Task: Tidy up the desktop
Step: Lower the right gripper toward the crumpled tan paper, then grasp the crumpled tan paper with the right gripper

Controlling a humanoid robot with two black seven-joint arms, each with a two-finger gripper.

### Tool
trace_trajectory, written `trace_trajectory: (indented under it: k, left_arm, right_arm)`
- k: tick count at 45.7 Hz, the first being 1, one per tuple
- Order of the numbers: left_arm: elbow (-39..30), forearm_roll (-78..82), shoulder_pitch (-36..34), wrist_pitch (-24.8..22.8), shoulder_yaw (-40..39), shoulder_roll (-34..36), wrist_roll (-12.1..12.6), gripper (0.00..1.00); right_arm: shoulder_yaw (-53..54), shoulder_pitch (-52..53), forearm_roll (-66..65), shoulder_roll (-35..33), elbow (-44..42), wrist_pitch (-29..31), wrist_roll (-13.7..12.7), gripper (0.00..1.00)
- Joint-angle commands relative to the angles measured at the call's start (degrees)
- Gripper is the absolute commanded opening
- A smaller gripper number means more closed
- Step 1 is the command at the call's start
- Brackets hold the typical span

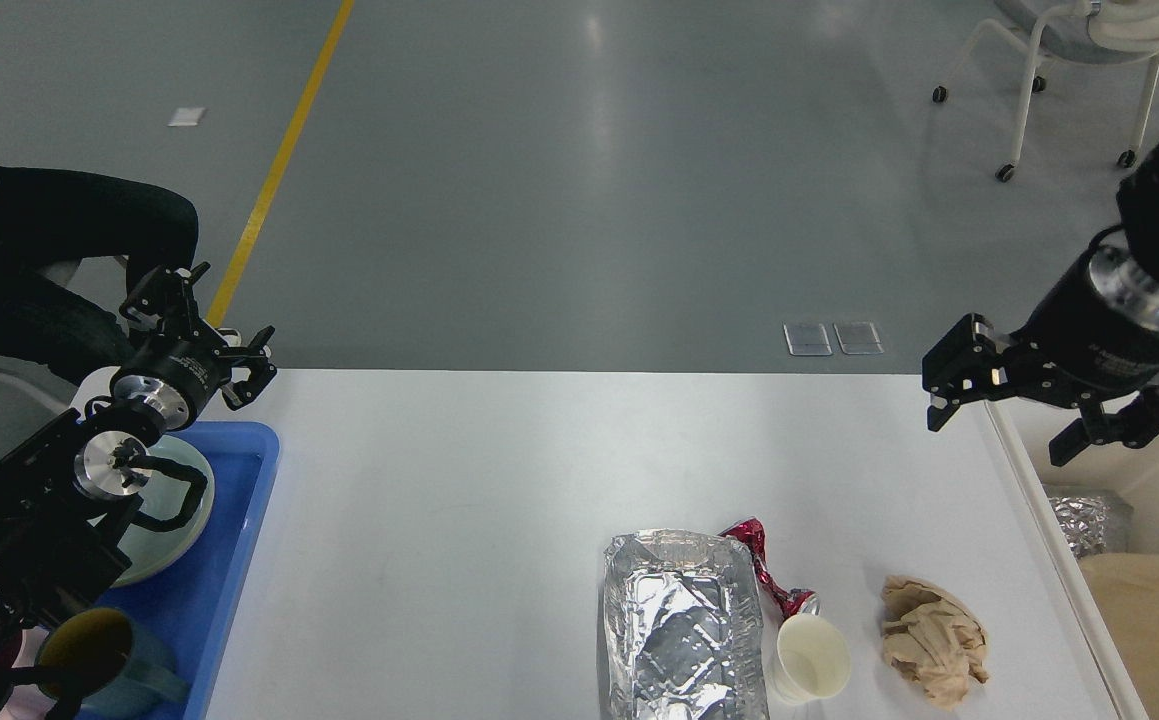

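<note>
Right gripper [1054, 415] is spread wide, nothing in it, hanging over the far right corner of the surface [459, 500], right at the edge where the white bin [1089, 420] sits. 1 finger is over the surface, the other over the bin's far end. Left gripper [204, 330] is also spread, empty, up by the far left corner of the surface, just past the blue tray [239, 540].

The surface itself is the big white rounded-corner top taking up most of the lower view, w/ grey floor beyond it. Everything else placed relative to it:

- near edge, right of center: flattened foil container [681, 625], crinkly, lying flat
- touching the foil's right side: a crushed red can [769, 570], and a white paper cup [807, 660] standing upright w/ its mouth facing the camera, right against the can
- a bit further right, apart from the cup: crumpled brown paper [934, 638]
- off the right edge: the bin, w/ a foil wad [1087, 520] and something brown and flat, cardboard-ish, inside
- on the left end: the tray holding a pale plate [164, 545] (mostly behind the left arm) and a dark mug [104, 660] at the near corner

Middle and far stretch of the surface is bare white.
</note>
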Motion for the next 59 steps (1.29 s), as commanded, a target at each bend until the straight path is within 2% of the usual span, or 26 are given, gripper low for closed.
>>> trace_trajectory:
  k: [1,11,22,45,59]
  left_arm:
    - [0.00,0.00,0.01,0.00,0.00,0.00,0.00,0.97]
    - [0.00,0.00,0.01,0.00,0.00,0.00,0.00,0.97]
    - [0.00,0.00,0.01,0.00,0.00,0.00,0.00,0.97]
    - [0.00,0.00,0.01,0.00,0.00,0.00,0.00,0.97]
    - [0.00,0.00,0.01,0.00,0.00,0.00,0.00,0.97]
  right_arm:
    - [0.78,-11.41,0.00,-2.25,-2.58,-5.61,-0.07,1.00]
    - [6.93,-28.29,0.00,-4.37,-8.99,-8.25,-0.07,1.00]
    - [13.87,-38.49,0.00,-4.46,-13.30,-10.45,-0.07,1.00]
    - [18.53,-49.13,-0.09,-1.73,-19.45,-18.80,-0.07,1.00]
    - [20.29,-50.01,-0.09,-0.94,-20.69,-20.38,-0.07,1.00]
